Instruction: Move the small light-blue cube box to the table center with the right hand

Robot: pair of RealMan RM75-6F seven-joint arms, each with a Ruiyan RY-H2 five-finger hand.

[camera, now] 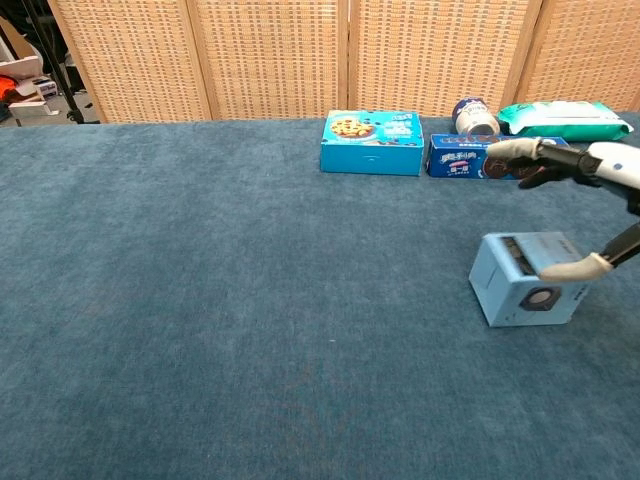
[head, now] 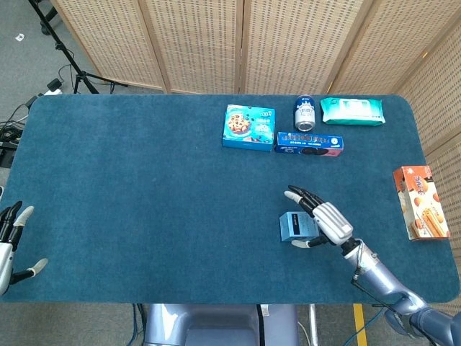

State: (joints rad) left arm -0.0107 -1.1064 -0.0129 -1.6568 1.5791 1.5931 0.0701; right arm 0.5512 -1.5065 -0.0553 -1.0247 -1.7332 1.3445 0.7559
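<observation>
The small light-blue cube box [head: 295, 225] [camera: 522, 280] sits flat on the blue table [head: 144, 187], right of the middle and near the front edge. My right hand [head: 328, 220] [camera: 612, 160] is just to its right with the fingers [camera: 530, 150] spread and lifted above the box. The thumb [camera: 575, 268] still lies against the box's near top edge, but nothing grips it. My left hand [head: 11, 241] hangs at the table's front left corner, fingers apart and holding nothing.
Along the back stand a cookie box [head: 248, 127], a dark blue biscuit box [head: 309, 143], a can [head: 305, 113] and a green wipes pack [head: 352, 110]. An orange snack box [head: 421, 202] lies by the right edge.
</observation>
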